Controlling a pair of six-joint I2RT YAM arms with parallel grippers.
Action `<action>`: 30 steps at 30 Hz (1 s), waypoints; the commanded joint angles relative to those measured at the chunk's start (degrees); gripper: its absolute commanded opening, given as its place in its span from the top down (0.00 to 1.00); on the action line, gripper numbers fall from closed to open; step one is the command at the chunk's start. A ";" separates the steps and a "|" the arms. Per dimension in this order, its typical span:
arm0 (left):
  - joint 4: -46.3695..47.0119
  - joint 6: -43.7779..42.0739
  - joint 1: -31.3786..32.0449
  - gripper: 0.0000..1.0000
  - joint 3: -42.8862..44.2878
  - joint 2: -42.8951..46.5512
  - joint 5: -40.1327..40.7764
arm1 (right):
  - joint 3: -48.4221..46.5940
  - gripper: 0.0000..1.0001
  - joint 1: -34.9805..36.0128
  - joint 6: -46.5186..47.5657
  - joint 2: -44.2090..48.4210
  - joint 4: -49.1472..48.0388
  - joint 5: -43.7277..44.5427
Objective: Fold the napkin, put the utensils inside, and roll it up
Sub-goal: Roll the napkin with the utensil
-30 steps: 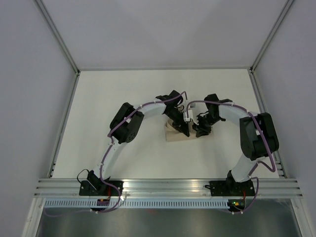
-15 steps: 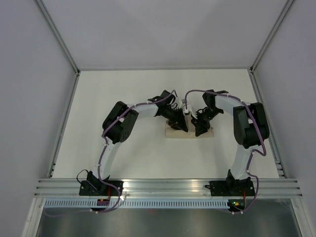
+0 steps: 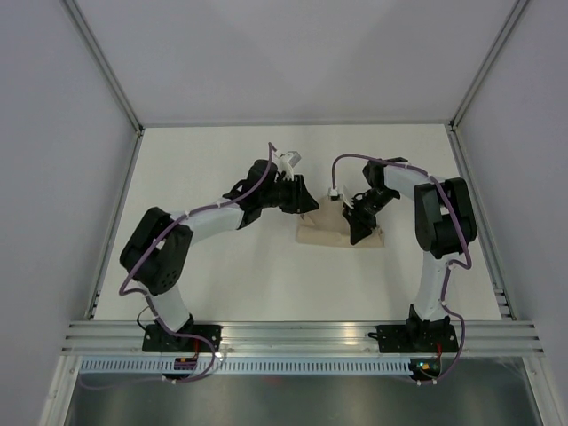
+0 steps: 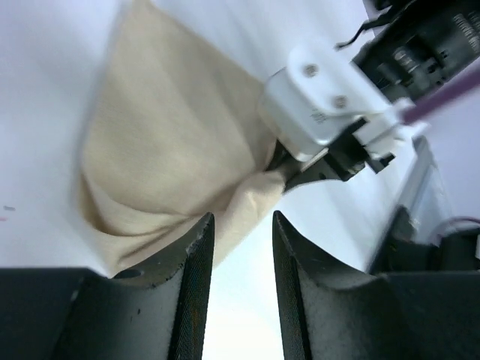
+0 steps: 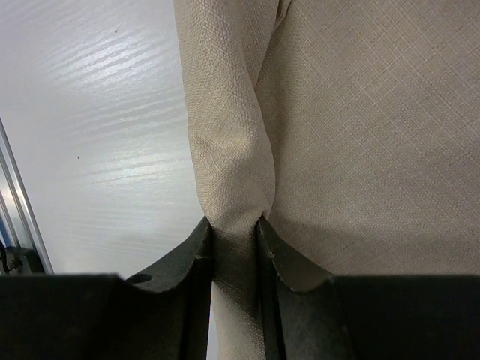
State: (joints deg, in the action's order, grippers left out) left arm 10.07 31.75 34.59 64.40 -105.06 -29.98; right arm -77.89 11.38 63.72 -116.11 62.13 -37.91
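Observation:
The beige napkin [image 3: 321,233] lies mostly flat at mid-table, with its near edge folded over in a strip. My right gripper [image 3: 358,234] is shut on its right end. In the right wrist view a rolled fold of the napkin [image 5: 360,135] is pinched between the right gripper's [image 5: 234,226] jaws. My left gripper [image 3: 305,202] hovers just left of and beyond the napkin, off the cloth. In the left wrist view the left gripper [image 4: 240,219] is open with nothing between its jaws, and the napkin [image 4: 172,150] lies ahead of it. No utensils are in view.
The white table [image 3: 222,169] is boxed in by pale walls with metal corner posts [image 3: 106,75]. An aluminium rail [image 3: 302,335] carrying both arm bases runs along the near edge. The right arm's white camera mount [image 4: 322,97] sits close in front of the left gripper.
My left gripper opened, let go of the napkin and pulled back to the left and away. The right gripper kept its hold on the napkin's right end.

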 commanded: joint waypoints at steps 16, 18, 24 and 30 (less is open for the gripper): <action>21.14 -55.45 23.32 0.53 -14.31 8.56 34.55 | -0.51 0.94 -0.30 -0.79 -6.58 -4.65 7.41; 21.05 -62.14 25.95 0.52 -13.78 5.66 35.25 | -0.69 0.94 -0.30 -0.79 -6.67 -4.56 7.41; 15.96 -72.87 29.04 0.30 -9.66 -0.66 34.63 | -0.77 0.94 -0.39 -0.79 -6.93 -4.30 7.32; 15.34 -77.44 29.22 0.29 -7.89 -2.96 34.02 | -1.04 0.94 -0.39 -0.80 -7.19 -4.03 7.32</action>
State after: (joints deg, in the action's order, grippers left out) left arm 24.99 -38.37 63.81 53.67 -107.07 4.27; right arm -80.47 11.00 62.11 -118.54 64.66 -38.57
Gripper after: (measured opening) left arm 0.704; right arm 0.319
